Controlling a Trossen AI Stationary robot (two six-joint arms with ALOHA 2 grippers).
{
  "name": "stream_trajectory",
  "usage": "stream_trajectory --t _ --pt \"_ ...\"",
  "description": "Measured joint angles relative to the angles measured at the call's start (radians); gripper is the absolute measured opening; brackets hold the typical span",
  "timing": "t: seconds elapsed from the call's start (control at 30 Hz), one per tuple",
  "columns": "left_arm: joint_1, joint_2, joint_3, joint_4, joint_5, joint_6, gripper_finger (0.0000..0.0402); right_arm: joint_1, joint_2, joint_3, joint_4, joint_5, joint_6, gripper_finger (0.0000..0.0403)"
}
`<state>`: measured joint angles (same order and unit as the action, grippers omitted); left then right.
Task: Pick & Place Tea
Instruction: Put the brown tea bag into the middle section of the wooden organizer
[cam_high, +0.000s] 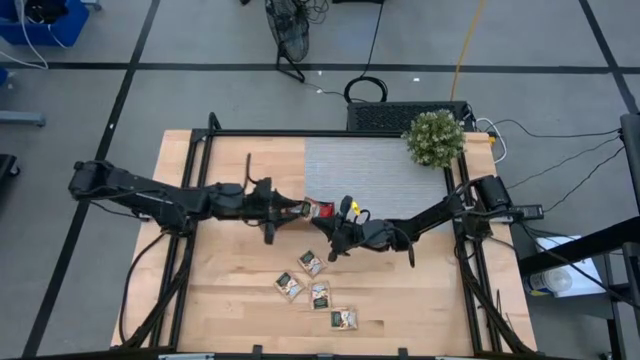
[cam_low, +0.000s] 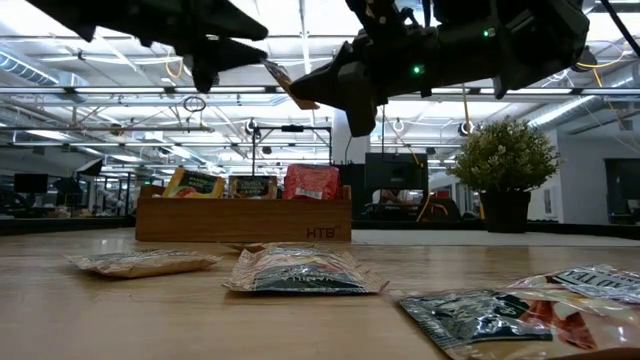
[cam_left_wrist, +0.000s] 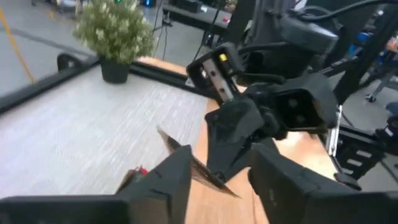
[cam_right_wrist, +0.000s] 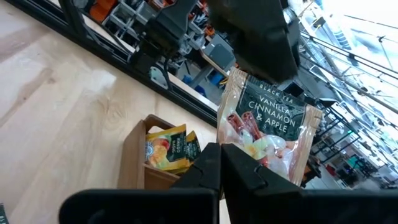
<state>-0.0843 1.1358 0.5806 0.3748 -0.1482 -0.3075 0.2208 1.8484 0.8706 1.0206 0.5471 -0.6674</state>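
My right gripper (cam_right_wrist: 221, 155) is shut on a tea sachet (cam_right_wrist: 267, 124), red and white, printed "Vanilla Cinnamon & Apple". It hangs in the air above the wooden tray (cam_low: 245, 220). My left gripper (cam_left_wrist: 222, 154) faces it from the table's left, open, the sachet's far end (cam_left_wrist: 180, 146) outside its fingers, past one of them. The tray holds orange sachets (cam_right_wrist: 165, 146) and a red one (cam_low: 312, 182), standing on edge. Several more sachets (cam_high: 310, 262) lie flat on the wood nearer the front edge. My right gripper pinches the sachet's lower edge (cam_right_wrist: 249, 149) between its two fingers, coming level from the table's right. The sachet stands out past the fingertips, lifted clear of tray and table. My left gripper: the sachet's edge runs close by one finger (cam_left_wrist: 177, 168); whether they touch I cannot tell.
A potted plant (cam_high: 434, 138) stands at the far right corner, on a grey mat (cam_high: 370, 165) covering the far right part of the table. Loose sachets (cam_low: 300, 272) lie spread over the near middle. The two arms (cam_high: 200, 198) meet at the table's centre.
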Motion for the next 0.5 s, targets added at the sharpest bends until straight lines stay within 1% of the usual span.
stream_trajectory --t 0.13,0.23,0.37,0.5 --pt "0.016 0.072 0.037 -0.005 -0.002 -0.101 0.0208 0.0 0.0 0.0 0.0 0.001 0.0 0.0" --pt "0.025 0.101 0.053 -0.003 -0.002 -0.125 0.0219 0.0 0.0 0.0 0.0 0.003 0.003 0.0" --pt "0.039 0.109 0.056 -0.01 -0.009 -0.135 0.0211 0.003 0.0 0.0 -0.001 0.006 0.001 0.0" --pt "0.05 0.108 0.056 -0.011 -0.01 -0.16 0.018 0.003 0.0 0.0 -0.012 0.007 0.001 0.0"
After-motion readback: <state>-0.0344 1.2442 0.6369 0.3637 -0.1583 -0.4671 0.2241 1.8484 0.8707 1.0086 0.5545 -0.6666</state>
